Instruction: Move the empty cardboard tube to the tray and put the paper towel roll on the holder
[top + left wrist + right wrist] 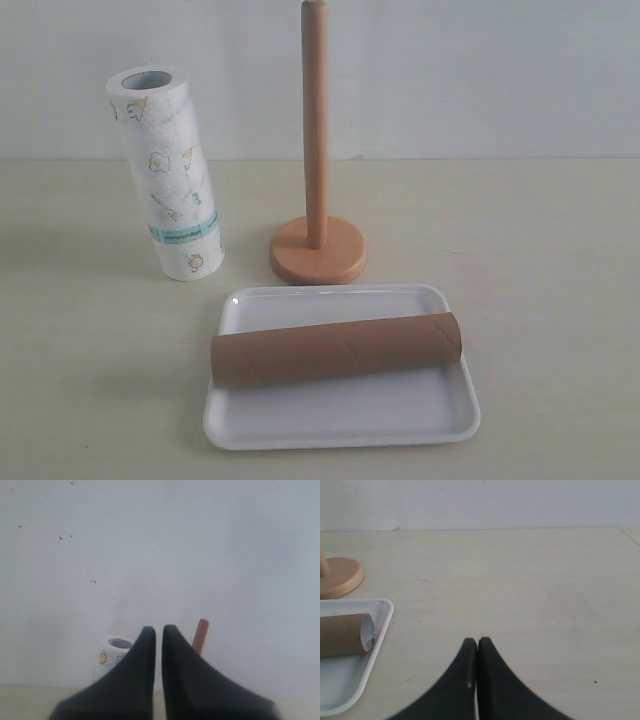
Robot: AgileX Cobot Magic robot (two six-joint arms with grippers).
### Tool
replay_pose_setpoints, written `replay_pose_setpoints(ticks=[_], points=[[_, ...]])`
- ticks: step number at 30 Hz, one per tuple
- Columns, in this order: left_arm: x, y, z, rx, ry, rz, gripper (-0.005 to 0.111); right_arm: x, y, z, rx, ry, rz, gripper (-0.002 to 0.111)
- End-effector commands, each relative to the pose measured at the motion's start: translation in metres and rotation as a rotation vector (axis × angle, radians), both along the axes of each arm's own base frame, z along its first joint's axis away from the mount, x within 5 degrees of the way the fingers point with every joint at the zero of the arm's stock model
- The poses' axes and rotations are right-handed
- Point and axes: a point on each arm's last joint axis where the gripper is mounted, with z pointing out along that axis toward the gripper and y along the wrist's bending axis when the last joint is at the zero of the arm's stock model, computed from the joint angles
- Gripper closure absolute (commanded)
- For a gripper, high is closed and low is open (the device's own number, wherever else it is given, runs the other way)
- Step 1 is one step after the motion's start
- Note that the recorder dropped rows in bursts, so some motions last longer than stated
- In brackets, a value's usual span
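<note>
The brown cardboard tube [336, 349] lies lengthwise across the white tray [340, 415] at the front of the exterior view. Behind the tray stands the wooden holder [317, 250], its rod bare. The paper towel roll [167, 170] stands leaning slightly on the table, left of the holder. Neither arm shows in the exterior view. My left gripper [159, 630] is shut and empty, with the roll [114, 650] and the rod tip [200, 635] far beyond it. My right gripper [477, 641] is shut and empty over bare table, to the side of the tray [380, 630] and the tube's open end [350, 634].
The beige table [540, 260] runs back to a plain pale wall. The holder's disc base [340, 576] sits just beyond the tray's corner in the right wrist view.
</note>
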Motion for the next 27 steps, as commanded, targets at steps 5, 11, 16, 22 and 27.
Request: replay_pose_setpoints(ticks=[5, 11, 16, 22, 27], points=[[-0.021, 0.019, 0.046, -0.267, -0.356, 0.088, 0.103, 0.000, 0.000, 0.001, -0.007, -0.012, -0.002, 0.108], [-0.026, 0.017, 0.108, -0.131, -0.419, 0.116, 0.103, 0.000, 0.000, 0.001, -0.007, -0.012, -0.002, 0.108], [0.005, 0.003, 0.146, 0.100, -0.223, 0.091, 0.103, 0.000, 0.000, 0.001, -0.007, -0.012, -0.002, 0.108], [0.075, -0.008, 0.139, 0.324, 0.067, 0.102, 0.102, 0.000, 0.000, 0.001, -0.007, -0.012, -0.002, 0.108], [0.130, -0.016, 0.116, 0.405, 0.243, 0.093, 0.093, 0.000, 0.000, 0.001, -0.007, -0.012, -0.002, 0.108]])
